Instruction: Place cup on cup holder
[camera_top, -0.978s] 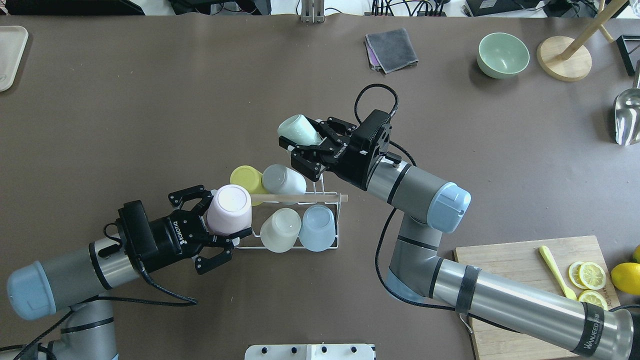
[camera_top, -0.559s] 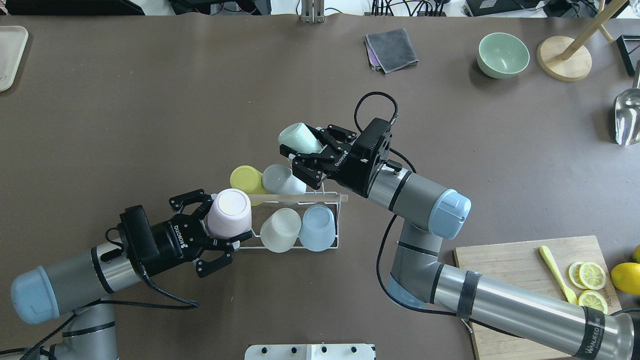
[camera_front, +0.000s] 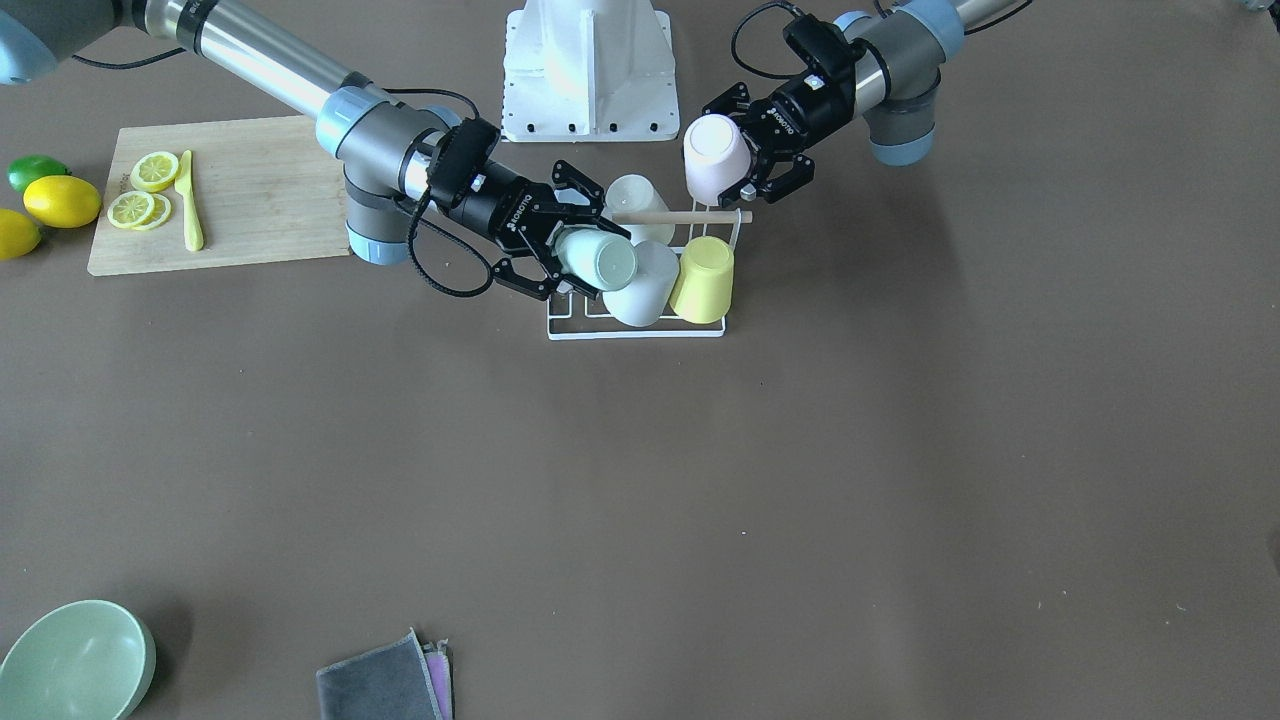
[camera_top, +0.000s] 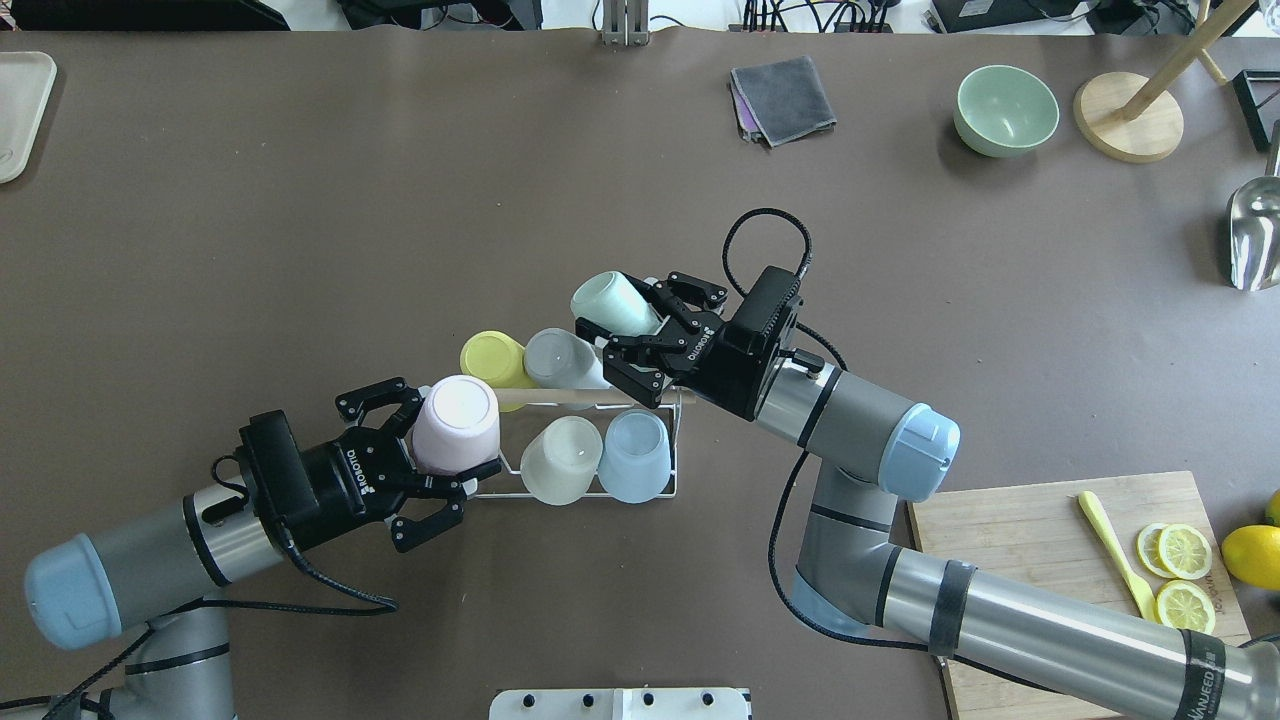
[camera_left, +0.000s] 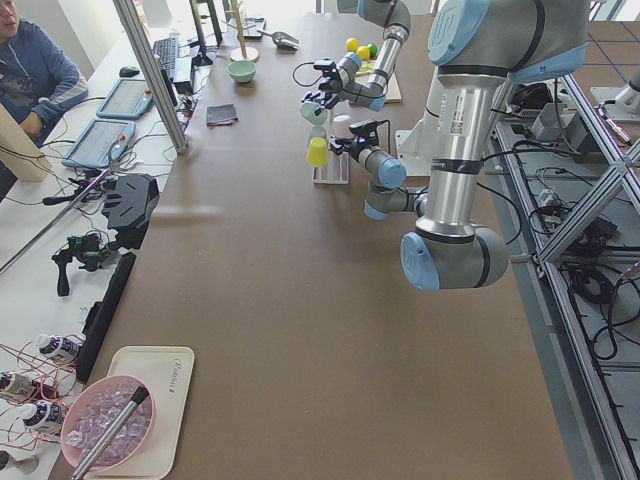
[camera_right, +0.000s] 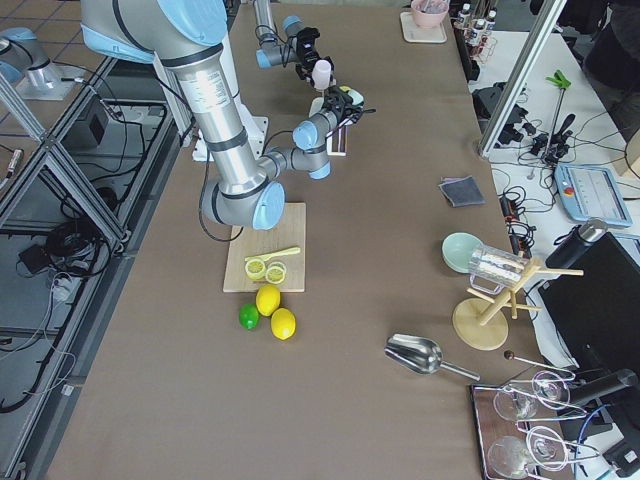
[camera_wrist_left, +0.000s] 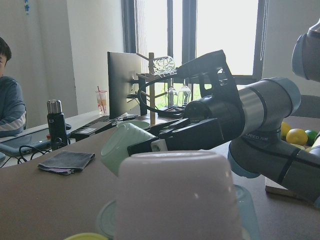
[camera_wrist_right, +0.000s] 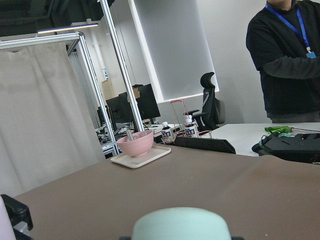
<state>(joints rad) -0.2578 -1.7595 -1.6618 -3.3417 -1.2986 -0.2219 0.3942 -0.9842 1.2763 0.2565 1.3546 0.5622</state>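
Right claw (camera_top: 622, 310) gripping mint cup (camera_top: 608, 297), left claw (camera_top: 452, 442) pink cup (camera_top: 458, 410): risks knocking neighbouring grey cup (camera_top: 560, 357) off cup holder (camera_top: 673, 445).

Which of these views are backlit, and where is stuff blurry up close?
Left wrist view: backlit by blown-out windows, and the pink cup up close is soft. Right wrist view: the mint cup at the bottom edge is out of focus, the room behind sharper. Overhead view: even light, soft shadows.
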